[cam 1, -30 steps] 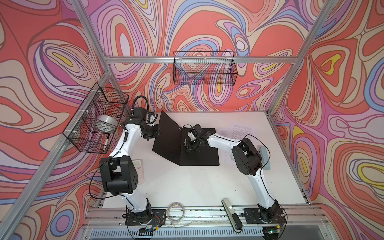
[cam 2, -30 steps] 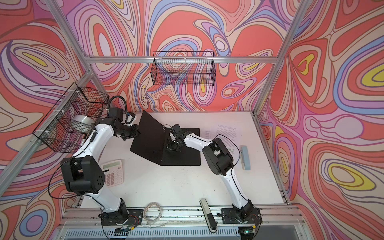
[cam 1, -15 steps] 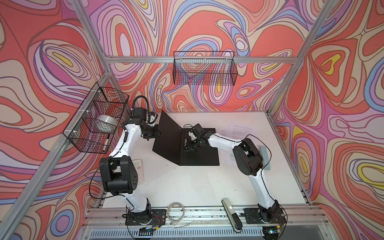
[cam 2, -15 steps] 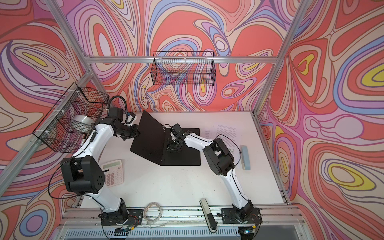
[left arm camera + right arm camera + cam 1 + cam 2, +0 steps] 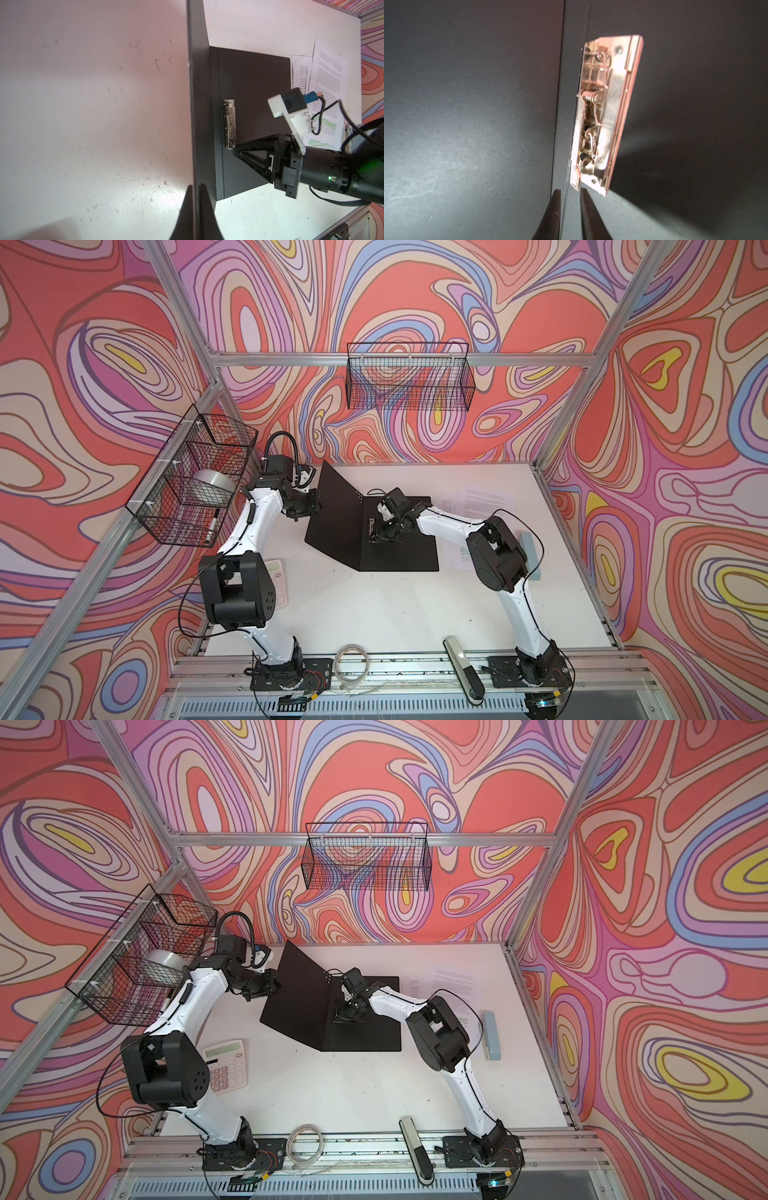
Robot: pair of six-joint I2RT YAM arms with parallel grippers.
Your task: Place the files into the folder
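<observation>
step: looks like lifting the spine clip so sheets can slide under it; no file is in yet.
folder (image 5: 411, 553): open, black inside up, centre of both top views. Right panel lies flat on the counter (image 5: 374, 614), left cover stands tilted up.
left claw (image 5: 195, 187): clenched on the free edge of the raised cover, bottom centre of the left wrist view.
clip (image 5: 602, 116): metal, beside the fold line on the flat panel, spring and lever visible.
right claw (image 5: 569, 193): tips at the clip's lower end in the right wrist view, nearly closed with a thin gap. Can't tell whether the lever end is actually nipped.
files (image 5: 482, 502): loose on the counter just right of the folder, partly under the right arm, some green highlighting.
how: get one tip under the lever end, not on the base plate, then pry up along the lever's hinge axis. Go slow, since the spring will likely resist.
left arm's job: brace the cover so the folder doesn't slide or flap shut.
risk: a tip skating off polished metal, or the flat panel lifting with the lever.
</observation>
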